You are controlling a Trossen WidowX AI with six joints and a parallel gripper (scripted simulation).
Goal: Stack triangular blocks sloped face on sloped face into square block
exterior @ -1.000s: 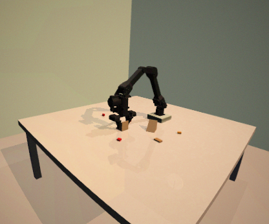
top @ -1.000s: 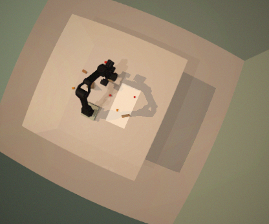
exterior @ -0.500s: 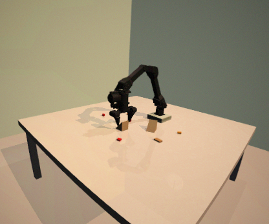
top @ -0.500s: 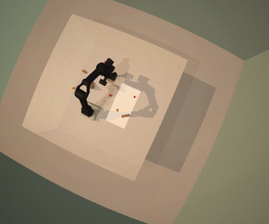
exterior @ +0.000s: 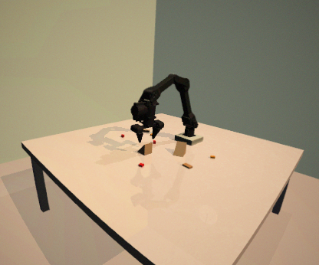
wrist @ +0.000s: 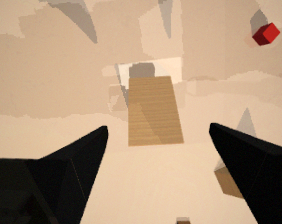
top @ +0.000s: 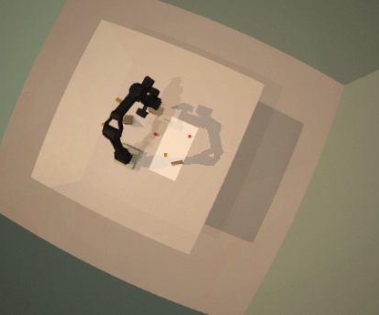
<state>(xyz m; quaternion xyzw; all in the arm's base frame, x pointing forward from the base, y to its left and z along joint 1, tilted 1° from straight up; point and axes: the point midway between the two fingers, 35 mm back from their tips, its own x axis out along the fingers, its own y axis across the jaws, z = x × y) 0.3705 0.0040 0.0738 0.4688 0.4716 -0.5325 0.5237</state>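
Tabletop (top: 162, 214) (exterior: 213, 191) (wrist: 158, 200) block (top: 156, 110) (exterior: 146, 148) (wrist: 154, 112) seemingly below open fingers (exterior: 139, 137).

Lab-like room: robot arm (top: 125, 101) (exterior: 184, 93) on 1 pale table (top: 117, 205) (exterior: 221, 199).

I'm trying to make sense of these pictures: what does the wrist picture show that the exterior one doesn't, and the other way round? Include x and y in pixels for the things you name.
Only the wrist view: the nearer triangular block's (exterior: 148, 148) (wrist: 154, 112) face seen from above, between the pincer's (exterior: 146, 141) (wrist: 159, 128) open fingers.

Only the exterior view: the arm's raised links (exterior: 185, 100), its pale base (exterior: 198, 140) and the table's dark legs (exterior: 40, 184).

Both: the two separate triangular blocks, the pincer and a red cube (exterior: 154, 142) (wrist: 266, 34).
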